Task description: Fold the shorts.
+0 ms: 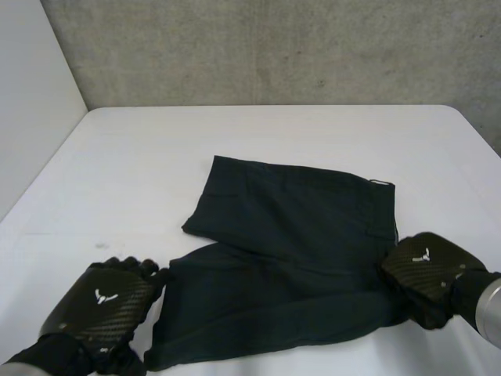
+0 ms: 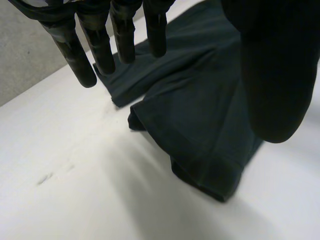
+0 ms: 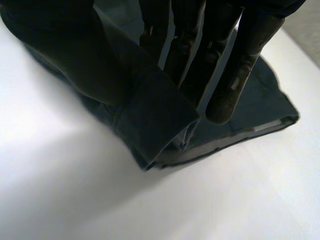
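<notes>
Left hand (image 1: 102, 305) is at the near-left of the white table (image 1: 274, 129), just beside the hem of the shorts' nearer leg (image 1: 168, 329). In its wrist view the fingers (image 2: 80, 55) are straight and spread, the thumb (image 2: 275, 75) is apart from them, and they hold nothing. They hang over the two leg hems, and nothing sits between the hand and the cloth.

Right hand (image 1: 427, 270) is at near-right, on the waistband end of the shorts. In its wrist view a fold of waistband (image 3: 160, 120) is raised off the table and pinched between thumb and fingers (image 3: 235, 80). That fold hides some of the fingertips.

Dark shorts (image 1: 297, 243) lie flat mid-table with the waistband to the robot's right and the legs pointing left. The legs are splayed: one runs toward the left hand, the other (image 1: 215, 196) angles away toward the far side. A light tag (image 1: 381, 182) shows at the far waistband corner.

Small dark scuff marks (image 1: 102, 245) are on the table just beyond the left hand. A grey rough wall (image 1: 274, 47) stands behind the far edge of the table.
</notes>
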